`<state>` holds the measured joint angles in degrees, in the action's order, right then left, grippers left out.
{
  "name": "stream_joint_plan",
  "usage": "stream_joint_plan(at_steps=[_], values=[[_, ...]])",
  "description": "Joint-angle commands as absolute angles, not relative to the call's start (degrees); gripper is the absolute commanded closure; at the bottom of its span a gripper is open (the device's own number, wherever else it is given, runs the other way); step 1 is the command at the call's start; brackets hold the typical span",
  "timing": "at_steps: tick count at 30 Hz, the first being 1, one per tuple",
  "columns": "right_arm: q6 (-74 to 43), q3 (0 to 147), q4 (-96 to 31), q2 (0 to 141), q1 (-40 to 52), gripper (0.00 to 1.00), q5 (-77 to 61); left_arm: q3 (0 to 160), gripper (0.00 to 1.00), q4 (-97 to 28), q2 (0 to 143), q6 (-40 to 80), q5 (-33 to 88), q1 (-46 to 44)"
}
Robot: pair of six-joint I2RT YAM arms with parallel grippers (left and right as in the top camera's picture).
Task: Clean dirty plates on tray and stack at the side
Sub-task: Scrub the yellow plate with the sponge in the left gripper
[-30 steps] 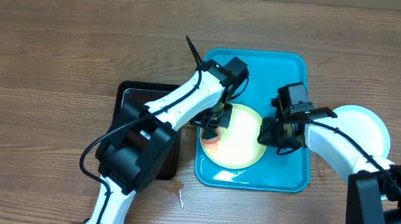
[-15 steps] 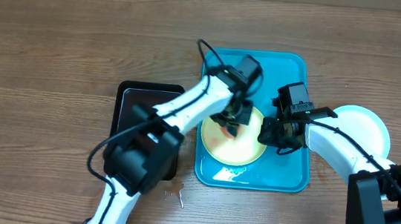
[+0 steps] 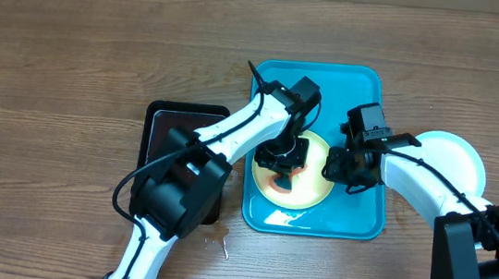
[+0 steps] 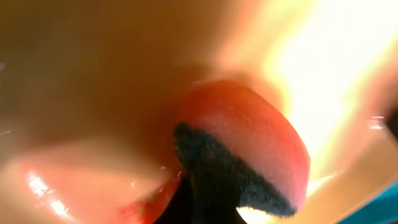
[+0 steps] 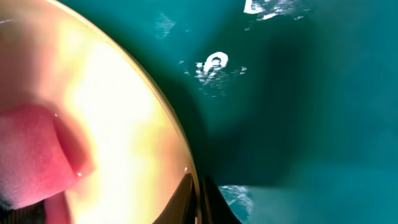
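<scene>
One yellow-green plate (image 3: 311,189) is seen lying flat in the near half of the blue tray (image 3: 366,89), inside its raised rim. An orange-red pad (image 3: 279,182) is pressed onto the plate's left half. In the left wrist view the pad (image 4: 249,137), with a dark fuzzy patch on it, fills the middle, and the glossy plate (image 4: 93,74) is seen around it. The left gripper (image 3: 283,157) is held directly over the pad, and its jaws are shut. The plate's right edge is pinched by the right gripper (image 3: 336,165). In the right wrist view its fingers are closed narrowly on the rim, with the wet tray (image 5: 298,124) floor shown beside the plate (image 5: 112,106). A second plate (image 3: 457,157), plain white, is set on the table (image 3: 73,47) just right of the tray. A black tray (image 3: 173,118) of dark liquid is placed just left of it.
</scene>
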<state>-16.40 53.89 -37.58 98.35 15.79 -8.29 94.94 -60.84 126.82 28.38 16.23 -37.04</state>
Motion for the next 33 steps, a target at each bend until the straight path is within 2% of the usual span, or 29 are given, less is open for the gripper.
stream_joint_plan(at_steps=[1, 11, 18, 23, 28, 33], values=[[-16.51, 53.56, -37.54, 99.04, 15.75, 0.96, -6.48, 93.65, 0.96, -64.6, 129.62, 28.73, 2.55, -36.18], [-16.49, 53.56, -37.54, 99.04, 15.75, 0.96, -6.46, 93.95, 0.96, -67.46, 129.62, 30.89, -18.46, -35.88], [-16.49, 53.56, -37.56, 99.04, 15.75, 0.96, -6.48, 95.31, 0.96, -67.85, 129.62, 33.89, -18.94, -34.65], [-16.38, 53.56, -37.71, 99.04, 15.75, 0.96, -6.46, 95.68, 0.96, -63.66, 129.62, 32.62, -10.41, -33.98], [-16.32, 53.56, -37.8, 99.04, 15.75, 0.96, -6.48, 95.61, 0.96, -55.64, 129.64, 29.34, 8.45, -34.11], [-16.29, 53.56, -38.09, 99.04, 15.75, 0.96, -6.48, 95.61, 0.96, -50.37, 129.64, 29.19, 18.55, -34.2]])
